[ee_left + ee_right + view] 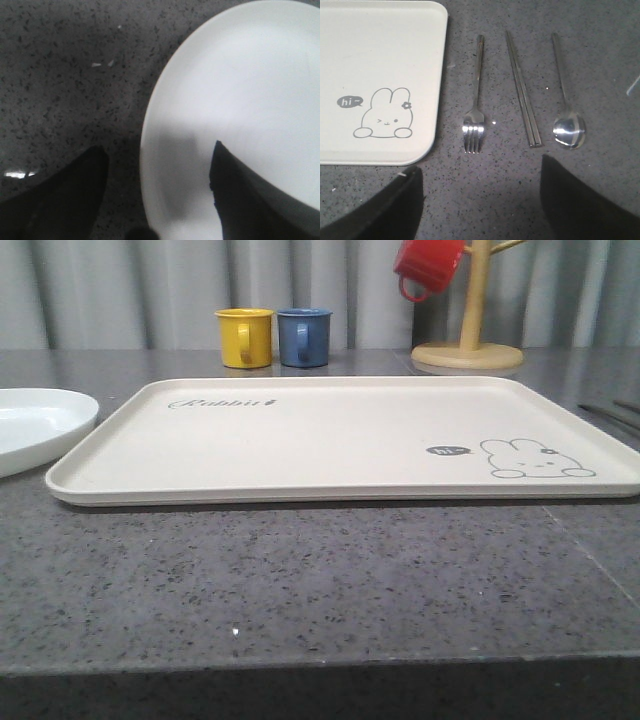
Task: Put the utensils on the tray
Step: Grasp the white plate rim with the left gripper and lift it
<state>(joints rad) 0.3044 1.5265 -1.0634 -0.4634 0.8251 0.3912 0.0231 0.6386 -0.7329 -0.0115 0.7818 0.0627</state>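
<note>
The cream tray (340,435) with its rabbit drawing lies empty in the middle of the table; its corner (380,55) shows in the right wrist view. Beside that corner, on the dark counter, lie a silver fork (476,97), a pair of chopsticks (522,90) and a spoon (565,100), side by side and apart. My right gripper (480,172) hovers open above bare counter just short of the fork's tines, holding nothing. My left gripper (157,157) is open over the edge of the white plate (235,110), holding nothing.
The white plate (35,425) sits left of the tray. A yellow mug (245,337) and a blue mug (304,337) stand behind the tray. A wooden mug tree (470,340) with a red mug (428,265) stands at the back right.
</note>
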